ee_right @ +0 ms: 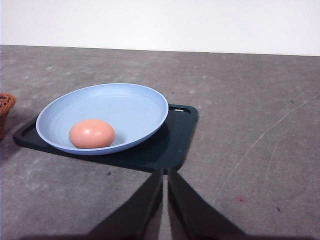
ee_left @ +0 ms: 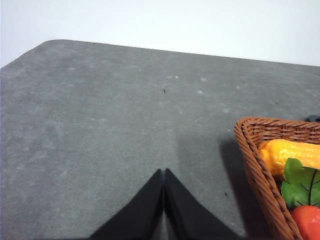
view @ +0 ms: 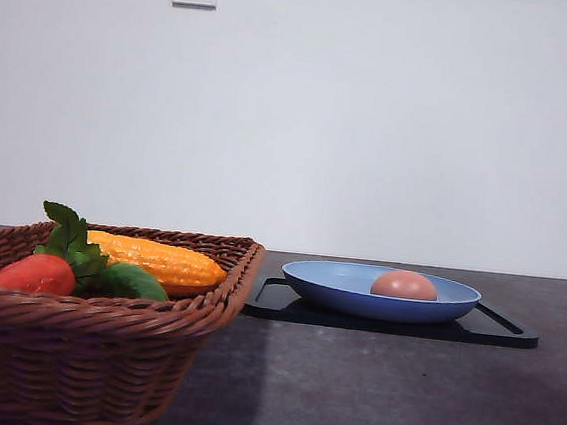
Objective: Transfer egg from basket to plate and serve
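Pinkish egg (view: 404,284) rests in blue plate (view: 328,289) (basket (view: 78,364) beside).

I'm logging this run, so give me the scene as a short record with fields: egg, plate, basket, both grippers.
egg: lying in the plate, off centre
plate: blue, resting on the black tray
basket: holds corn and a red vegetable; no egg seen in it
left gripper: shut, empty, over bare table beside the basket
right gripper: shut, empty, near the tray

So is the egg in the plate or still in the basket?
In the plate: the egg lies inside the blue plate, on the black tray, apart from the basket.
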